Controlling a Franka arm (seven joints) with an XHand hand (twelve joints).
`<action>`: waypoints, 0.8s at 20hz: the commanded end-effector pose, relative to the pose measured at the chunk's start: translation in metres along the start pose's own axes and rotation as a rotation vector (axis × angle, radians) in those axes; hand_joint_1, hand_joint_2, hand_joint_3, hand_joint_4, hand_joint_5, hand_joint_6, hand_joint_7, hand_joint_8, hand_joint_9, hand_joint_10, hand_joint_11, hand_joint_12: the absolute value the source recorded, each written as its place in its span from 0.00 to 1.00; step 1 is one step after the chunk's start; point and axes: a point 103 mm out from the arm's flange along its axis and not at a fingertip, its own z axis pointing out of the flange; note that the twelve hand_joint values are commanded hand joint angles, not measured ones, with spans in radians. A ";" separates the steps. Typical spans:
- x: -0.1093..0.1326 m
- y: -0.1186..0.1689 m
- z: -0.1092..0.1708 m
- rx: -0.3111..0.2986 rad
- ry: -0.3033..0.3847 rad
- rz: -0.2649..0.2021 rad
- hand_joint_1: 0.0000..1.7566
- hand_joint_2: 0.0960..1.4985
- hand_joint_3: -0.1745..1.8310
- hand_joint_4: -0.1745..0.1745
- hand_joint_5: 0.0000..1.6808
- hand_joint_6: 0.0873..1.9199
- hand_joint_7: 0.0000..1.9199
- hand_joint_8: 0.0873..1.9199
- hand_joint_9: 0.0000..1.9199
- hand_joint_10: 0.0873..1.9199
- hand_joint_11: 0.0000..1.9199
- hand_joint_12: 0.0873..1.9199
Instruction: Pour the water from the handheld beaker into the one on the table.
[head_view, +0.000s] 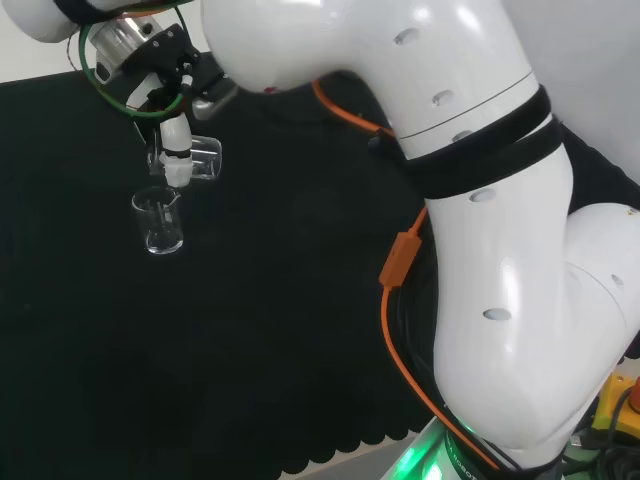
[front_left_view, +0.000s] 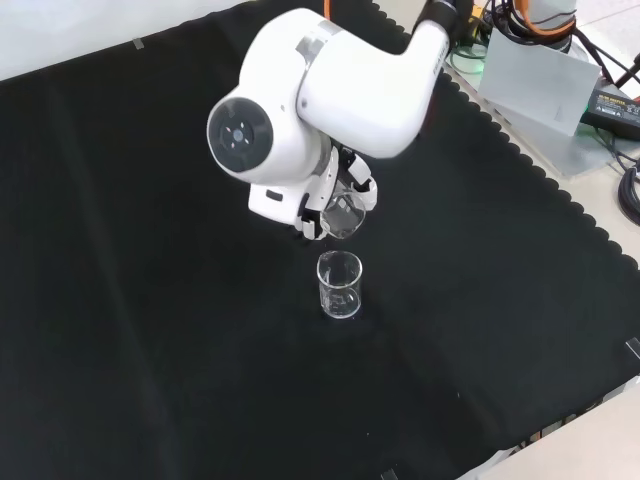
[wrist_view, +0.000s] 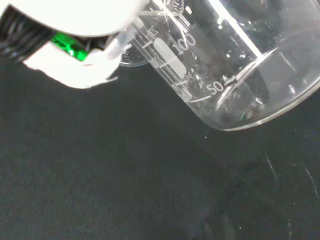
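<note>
Handheld beaker (head_view: 204, 158) tilted, hand (head_view: 176, 150) fingers curled round it, above table beaker (head_view: 159, 221)

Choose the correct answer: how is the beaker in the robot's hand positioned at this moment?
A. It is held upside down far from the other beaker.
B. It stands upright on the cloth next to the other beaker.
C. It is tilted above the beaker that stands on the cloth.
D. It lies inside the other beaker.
C: the held beaker, gripped by the hand, leans on its side just above the upright beaker on the black cloth.
</note>
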 end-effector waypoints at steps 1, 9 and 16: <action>-0.022 0.002 0.006 -0.156 0.111 -0.064 0.74 0.33 0.56 0.00 0.67 0.52 0.62 0.50 0.72 0.44 0.62 0.43; -0.046 0.008 0.018 -0.272 0.203 -0.091 0.74 0.33 0.56 0.00 0.67 0.52 0.62 0.50 0.72 0.44 0.62 0.43; -0.053 0.014 0.022 -0.329 0.260 -0.123 0.74 0.33 0.56 0.00 0.67 0.52 0.62 0.50 0.72 0.44 0.61 0.43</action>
